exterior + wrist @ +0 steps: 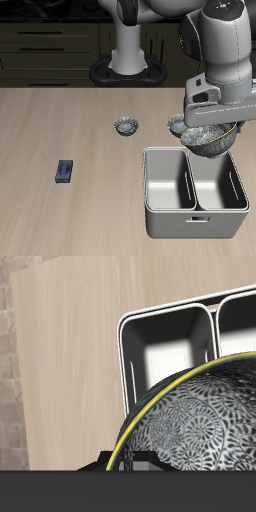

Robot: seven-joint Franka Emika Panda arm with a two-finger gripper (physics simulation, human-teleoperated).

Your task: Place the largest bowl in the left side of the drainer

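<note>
On the pale wooden desk point(60, 120) sits the drainer point(152, 205). Just above its back rim hangs the largest bowl point(208, 139) — directly beneath the end effector point(210, 122), which is closed on it, holding it aloft.

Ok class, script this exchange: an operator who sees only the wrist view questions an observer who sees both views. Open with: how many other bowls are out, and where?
Observer: Two. One speckled bowl sits in the open, behind the drainer. A second bowl is partly hidden by the arm.
Operator: Is the largest bowl lifted?
Observer: Yes. The largest bowl hangs in the jaws, over the drainer's back rim.
Operator: Anything else out there?
Observer: A small blue object lies well away from the drainer.
</note>
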